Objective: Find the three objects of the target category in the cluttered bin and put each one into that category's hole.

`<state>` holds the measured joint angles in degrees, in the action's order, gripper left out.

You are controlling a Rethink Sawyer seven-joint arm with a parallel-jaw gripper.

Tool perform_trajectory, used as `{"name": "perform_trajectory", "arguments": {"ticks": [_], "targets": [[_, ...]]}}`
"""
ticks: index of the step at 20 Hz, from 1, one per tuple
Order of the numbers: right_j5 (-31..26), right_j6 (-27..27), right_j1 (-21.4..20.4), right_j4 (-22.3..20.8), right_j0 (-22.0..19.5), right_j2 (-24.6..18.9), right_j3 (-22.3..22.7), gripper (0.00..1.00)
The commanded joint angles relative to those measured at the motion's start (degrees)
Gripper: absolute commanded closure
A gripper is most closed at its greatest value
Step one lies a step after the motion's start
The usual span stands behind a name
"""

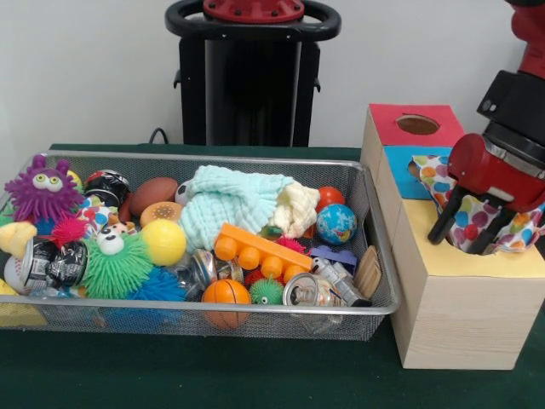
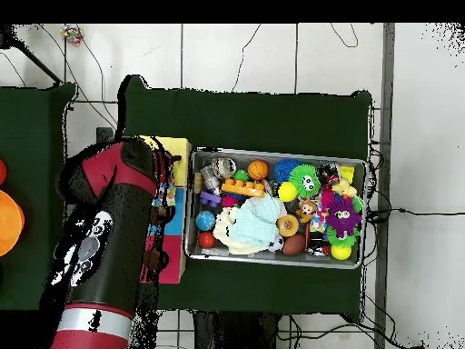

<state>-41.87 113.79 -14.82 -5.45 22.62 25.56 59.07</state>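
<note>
At the table's right end in the front view stand three pale wooden boxes in a row, touching one another: one red-topped [image 1: 415, 124] nearest the robot's side, one blue-topped [image 1: 400, 166] in the middle, one yellow-topped [image 1: 468, 256] nearest the camera's edge. The gripper [image 1: 468, 236] reaches down over the yellow box, its two black fingers [image 1: 445, 223] spread wide at the polka-dot cloth [image 1: 477, 213], a white one with many coloured dots. That cloth is bunched over the blue and yellow tops, right where the gripper presses; the yellow box's hole is covered by cloth and gripper, so how far the cloth has entered cannot be told. The red box's round cutout [image 1: 417, 124] shows plainly.

Just left of the boxes, the wire-mesh bin [image 1: 170, 308] fills the middle and left of the green table [image 1: 213, 375]. Two more cloths lie in it, side by side near its far rim: a pale mint cloth [image 1: 228, 209] and a cream cloth [image 1: 298, 207] touching its right edge. Around them: one purple spiky monster [image 1: 41, 189], one green spiky toy with eyes [image 1: 115, 264], one yellow ball [image 1: 163, 241], one globe ball [image 1: 336, 223], one small basketball [image 1: 226, 294], one brown football [image 1: 153, 192], one orange building brick [image 1: 260, 247], and two metal cans [image 1: 311, 291].

From overhead the red and black arm [image 2: 104, 241] covers most of the boxes; the bin [image 2: 277, 257] lies beside them.
</note>
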Motion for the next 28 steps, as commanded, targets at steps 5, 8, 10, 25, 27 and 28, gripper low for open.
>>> {"name": "perform_trajectory", "arguments": {"ticks": [5,8,10,25,27,28], "targets": [[6.04,8.26,3.09,3.55,-4.92,-9.73,4.06,0.0],[4.64,6.16,-2.3,3.54,-5.54,-9.52,7.45,0.0],[2.11,2.66,-6.04,3.34,-6.48,-9.93,8.42,0.0],[-26.68,-7.76,-22.99,2.48,-7.25,-10.77,2.86,0.0],[-27.65,-7.95,-21.84,1.69,-7.64,-11.38,0.89,0.0],[-27.68,-7.99,-21.13,1.28,-7.85,-11.72,0.25,0.0]]}}
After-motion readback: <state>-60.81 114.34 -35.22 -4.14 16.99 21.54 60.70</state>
